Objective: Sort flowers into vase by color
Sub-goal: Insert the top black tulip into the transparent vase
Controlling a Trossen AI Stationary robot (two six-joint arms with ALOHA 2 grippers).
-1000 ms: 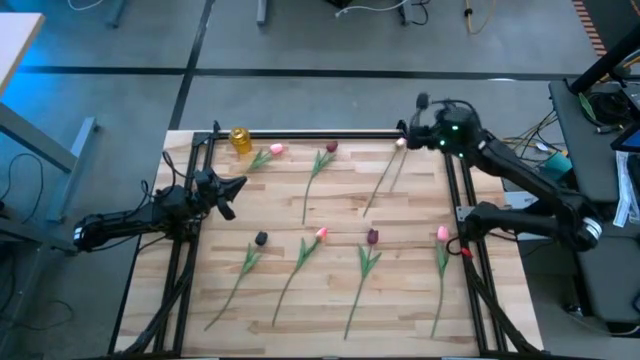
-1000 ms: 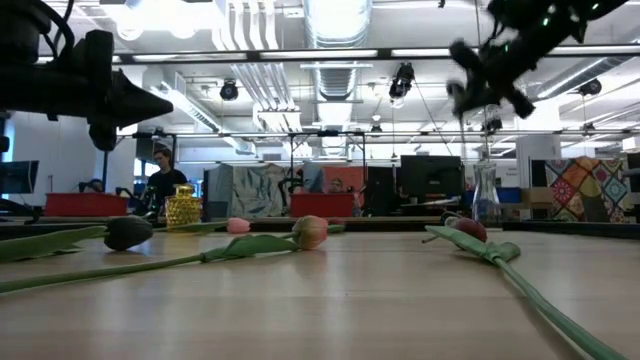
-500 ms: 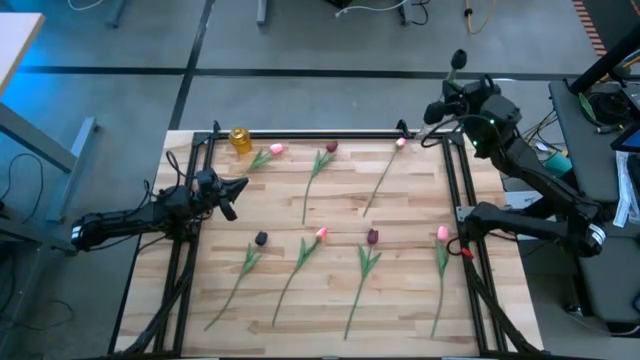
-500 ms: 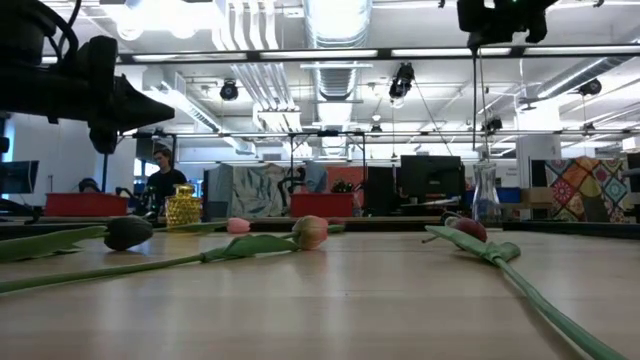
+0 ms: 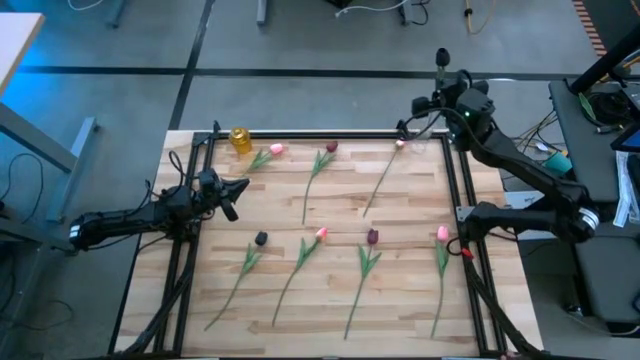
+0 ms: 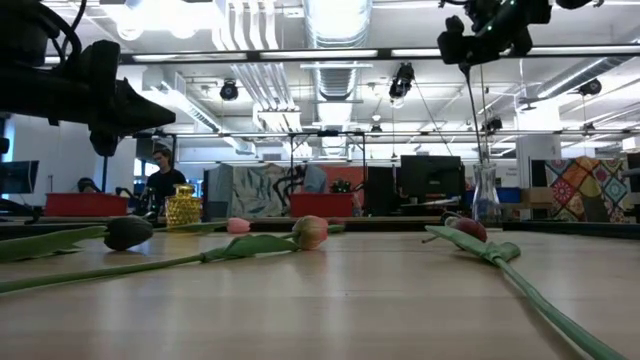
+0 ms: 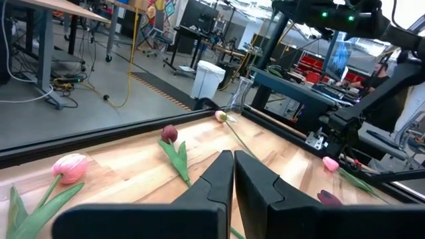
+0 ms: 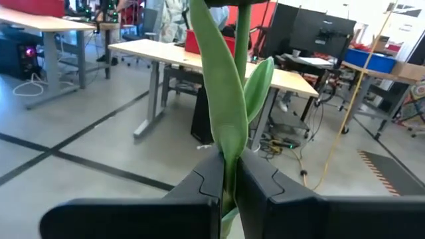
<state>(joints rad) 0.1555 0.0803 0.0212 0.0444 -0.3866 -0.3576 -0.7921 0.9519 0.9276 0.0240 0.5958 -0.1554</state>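
Observation:
My right gripper (image 5: 440, 100) hangs high over the table's far right corner, shut on a tulip whose dark head (image 5: 443, 57) is at the top. Its thin stem (image 6: 478, 115) hangs down toward a clear vase (image 6: 486, 195); whether it reaches inside, I cannot tell. My left gripper (image 5: 235, 190) is shut on nothing and waits level at the table's left edge. Several pink and maroon tulips lie flat on the wooden table: pink (image 5: 276, 150), maroon (image 5: 331, 147), pink (image 5: 400, 143) in the far row, and more in the near row (image 5: 372, 236). My right gripper pinches the tulip's stem at the base of its long leaf (image 8: 229, 149) between its two fingers (image 8: 199, 182). The fingers come level and lie across the stem. The tulip stands about upright, lifted clear of the table, leaves and head above the fingers, bare stem hanging below.
A yellow vase (image 5: 240, 138) stands at the far left corner. A black frame (image 5: 455, 190) runs round the table. A dark head (image 5: 261, 238) lies on its stem in the near row. A person (image 6: 162, 180) shows in the room behind.
My right gripper has risen over the far right corner and rolled its wrist, staying shut. The tulip has gone up with it, its head swinging over to stand above the fingers. The tulips on the table have kept their places.

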